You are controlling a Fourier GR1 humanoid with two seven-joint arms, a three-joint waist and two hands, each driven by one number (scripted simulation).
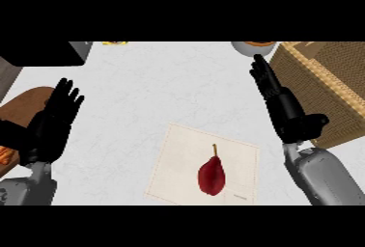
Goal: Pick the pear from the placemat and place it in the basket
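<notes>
Forearms frame the scene: right hand [285,103], fingers straight, waits between pear [212,174] and basket [329,84]; left hand [51,120] rests open. Pear lies ungrasped on placemat [175,159].

Red pear [212,175] lies on placemat [203,164] — basket [328,87] apart.

The pear [212,174] lies on the placemat [178,164], basket [329,91] behind right.
</notes>
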